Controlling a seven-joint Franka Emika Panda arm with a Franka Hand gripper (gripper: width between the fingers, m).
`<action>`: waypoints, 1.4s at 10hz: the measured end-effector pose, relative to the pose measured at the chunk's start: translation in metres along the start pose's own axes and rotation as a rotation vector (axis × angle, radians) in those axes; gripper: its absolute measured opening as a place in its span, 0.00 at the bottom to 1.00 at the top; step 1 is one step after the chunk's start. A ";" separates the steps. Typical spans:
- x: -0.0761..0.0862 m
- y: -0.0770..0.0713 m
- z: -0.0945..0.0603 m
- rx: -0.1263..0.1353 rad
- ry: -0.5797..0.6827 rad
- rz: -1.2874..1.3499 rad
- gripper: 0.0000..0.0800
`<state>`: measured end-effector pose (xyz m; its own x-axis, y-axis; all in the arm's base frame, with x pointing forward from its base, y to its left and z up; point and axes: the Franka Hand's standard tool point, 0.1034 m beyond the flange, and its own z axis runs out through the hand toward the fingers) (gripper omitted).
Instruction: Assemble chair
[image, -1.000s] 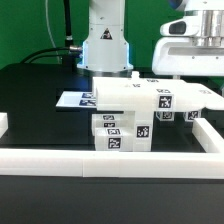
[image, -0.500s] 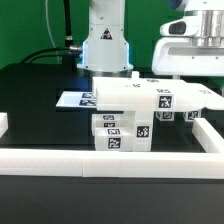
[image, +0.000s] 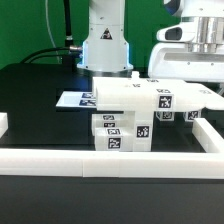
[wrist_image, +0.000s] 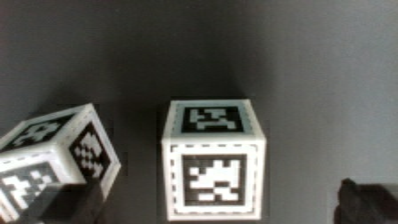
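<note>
Several chair parts (image: 130, 110) sit clustered mid-worktop (image: 40, 85), just behind the near border rail (image: 110, 160). A flat slab (image: 135, 95) lies across tagged blocks, with more pieces touching at the exterior view's right. Partly stacked or joined, cannot tell which. No finished chair shape, so most of the assembly is judged left. Pincer (wrist_image: 214, 205) spread, pinching nothing, above two tagged cube ends (wrist_image: 214, 160). Marker board (image: 72, 100) lies at the exterior view's left of the cluster.
</note>
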<state>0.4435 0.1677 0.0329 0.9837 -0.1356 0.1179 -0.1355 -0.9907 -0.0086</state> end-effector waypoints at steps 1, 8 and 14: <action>-0.002 -0.004 0.000 0.002 -0.002 0.004 0.81; 0.003 -0.007 -0.003 0.007 -0.008 0.010 0.81; -0.008 -0.011 0.009 -0.006 -0.009 0.003 0.81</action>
<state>0.4380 0.1793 0.0228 0.9844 -0.1384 0.1087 -0.1388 -0.9903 -0.0034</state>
